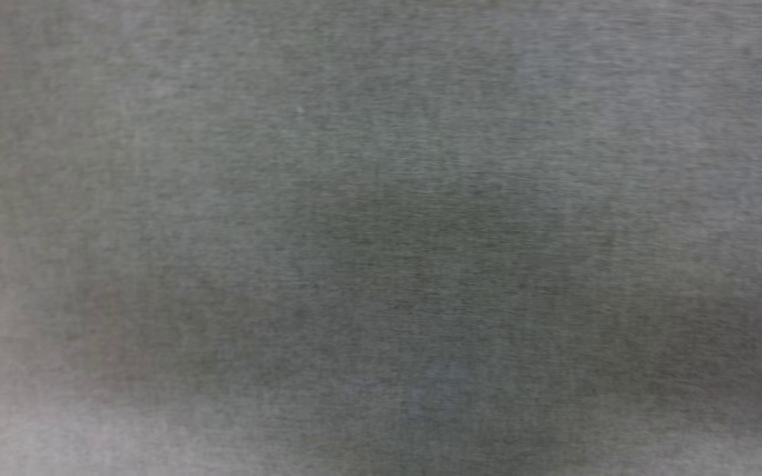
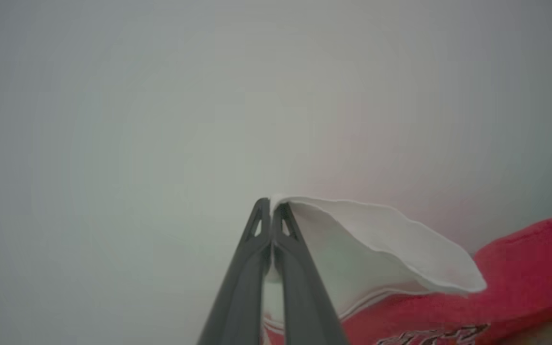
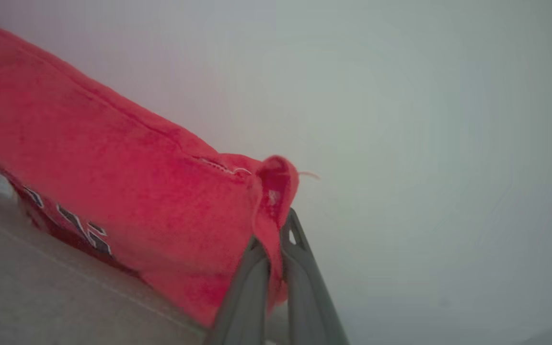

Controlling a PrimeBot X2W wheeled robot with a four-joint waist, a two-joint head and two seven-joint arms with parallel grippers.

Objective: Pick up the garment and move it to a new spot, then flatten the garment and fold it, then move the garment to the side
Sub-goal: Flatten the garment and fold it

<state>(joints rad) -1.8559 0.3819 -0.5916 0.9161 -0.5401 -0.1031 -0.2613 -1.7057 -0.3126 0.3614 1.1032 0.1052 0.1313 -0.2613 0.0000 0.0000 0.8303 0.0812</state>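
Pale grey haze lies behind everything, and the head view is a soft grey blur in which no edge or object can be made out. From the left wrist view, the left gripper has its two dark fingers pressed together on a fold of white sleeve, pinched right at the fingertips. The rest of the garment, red with striped trim, trails off to the right. From the right wrist view, the right gripper is clamped shut on a bunched red corner of the hem. The red cloth stretches away to the left, with part of the black, white-outlined lettering showing low down. So the garment appears to hang stretched between the two arms, its lower part near or touching a grey surface; which of the two cannot be told. The likely trouble is the left hold: so little cloth sits between the fingertips that a sharp or uneven pull could slide the sleeve free and drop that end. Dragging the low part could also wrinkle it. Around both grippers the space looks open and unobstructed, but no table edge is visible, so where the surface ends cannot be judged.
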